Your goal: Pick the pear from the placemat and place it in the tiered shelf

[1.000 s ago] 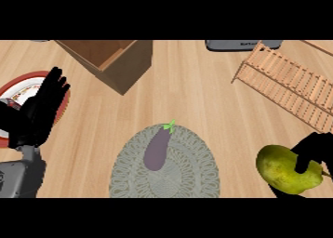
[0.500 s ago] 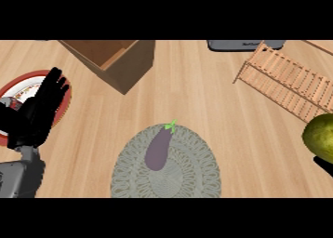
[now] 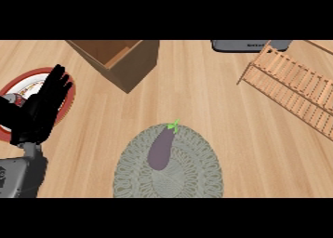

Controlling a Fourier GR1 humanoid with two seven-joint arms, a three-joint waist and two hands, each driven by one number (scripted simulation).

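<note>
No pear shows in the head view now, and my right hand is out of the picture too. A round grey woven placemat (image 3: 189,176) lies at the lower middle with a purple eggplant (image 3: 161,149) on it. The wooden tiered shelf (image 3: 300,90) of slats runs along the right side. My left hand (image 3: 39,109) rests open at the left, fingers up, over the rim of a red and white plate (image 3: 69,95).
An open wooden box (image 3: 124,58) stands at the top middle. A dark grey appliance (image 3: 248,45) sits at the top right, behind the shelf. Bare wooden counter (image 3: 196,97) lies between the box, the mat and the shelf.
My right hand rose with the pear along the right edge and both have left the view. The left hand, eggplant and mat have not moved.
</note>
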